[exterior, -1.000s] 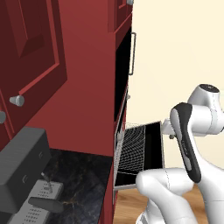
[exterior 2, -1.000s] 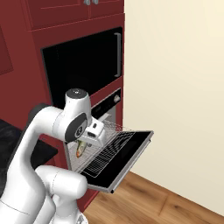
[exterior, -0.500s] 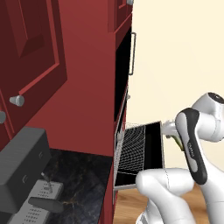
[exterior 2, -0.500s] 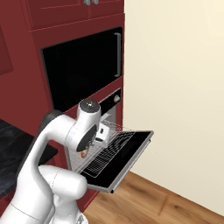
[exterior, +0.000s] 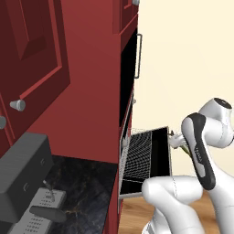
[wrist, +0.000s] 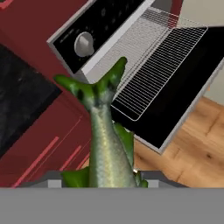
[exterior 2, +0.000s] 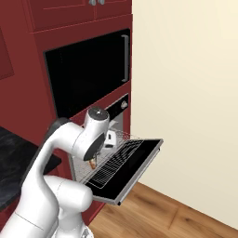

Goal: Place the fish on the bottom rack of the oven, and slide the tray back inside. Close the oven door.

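We are seeing the fish (wrist: 107,140) rising from the bottom of the hand view, its scaly grey-green body ending in a forked green tail that is pointing toward the oven. The fingers are closed on the fish and are holding it in the air, above and to one side of the pulled-out rack (wrist: 151,61). In the right base view an orange-red end of the fish (exterior 2: 93,163) is hanging below the white arm, just at the near corner of the rack.

The rack (exterior 2: 111,160) is a flat rectangle of thin silver wire grid, and it is lying out over the lowered oven door (exterior 2: 139,165), a wide panel with a dark glossy inner face and a grey frame. Above them the oven (wrist: 94,35) is showing its black control strip with a round knob (wrist: 84,43). A second black-glass door with a vertical bar handle (exterior 2: 124,58) is sitting higher in the red cabinetry.

The floor (wrist: 192,144) is warm wooden planking, and the wall (exterior 2: 186,93) is plain cream. To the left, a dark marbled countertop (exterior: 87,192) is carrying a grey box-shaped appliance (exterior: 23,171).
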Available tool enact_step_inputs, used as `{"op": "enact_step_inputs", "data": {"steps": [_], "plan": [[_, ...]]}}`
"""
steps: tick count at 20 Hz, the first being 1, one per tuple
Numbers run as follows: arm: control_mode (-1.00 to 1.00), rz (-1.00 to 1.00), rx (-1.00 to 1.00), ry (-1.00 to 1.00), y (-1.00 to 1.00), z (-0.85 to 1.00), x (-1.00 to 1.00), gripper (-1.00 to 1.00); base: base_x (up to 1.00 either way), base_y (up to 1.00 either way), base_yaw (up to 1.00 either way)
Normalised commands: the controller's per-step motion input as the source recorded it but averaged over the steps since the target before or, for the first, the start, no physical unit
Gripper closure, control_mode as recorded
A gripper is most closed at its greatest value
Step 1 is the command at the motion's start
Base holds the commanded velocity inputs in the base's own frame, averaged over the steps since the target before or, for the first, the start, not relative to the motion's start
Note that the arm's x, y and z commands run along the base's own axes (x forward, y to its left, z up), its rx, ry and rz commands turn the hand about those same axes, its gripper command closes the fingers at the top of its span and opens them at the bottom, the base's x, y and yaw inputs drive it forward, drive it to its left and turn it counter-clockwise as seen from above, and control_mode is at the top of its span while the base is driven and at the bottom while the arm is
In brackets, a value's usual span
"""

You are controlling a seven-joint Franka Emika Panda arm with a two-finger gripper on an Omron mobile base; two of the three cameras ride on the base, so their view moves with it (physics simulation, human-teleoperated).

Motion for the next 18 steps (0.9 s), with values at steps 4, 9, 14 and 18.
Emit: {"op": "enact_step_inputs", "data": {"steps": [4,9,14,18], "plan": [[-1.0,0.44,-0.02,-0.06,0.0,-0.27,0.38,1.0,0.0,0.0,0.0],[-1.0,0.41,-0.03,-0.01,0.0,-0.32,0.59,1.0,0.0,0.0,0.0],[-1.0,0.32,-0.11,0.0,0.0,-0.27,0.53,1.0,0.0,0.0,0.0],[-1.0,0.3,-0.1,-0.01,0.0,-0.32,0.39,1.0,0.0,0.0,0.0]]}}
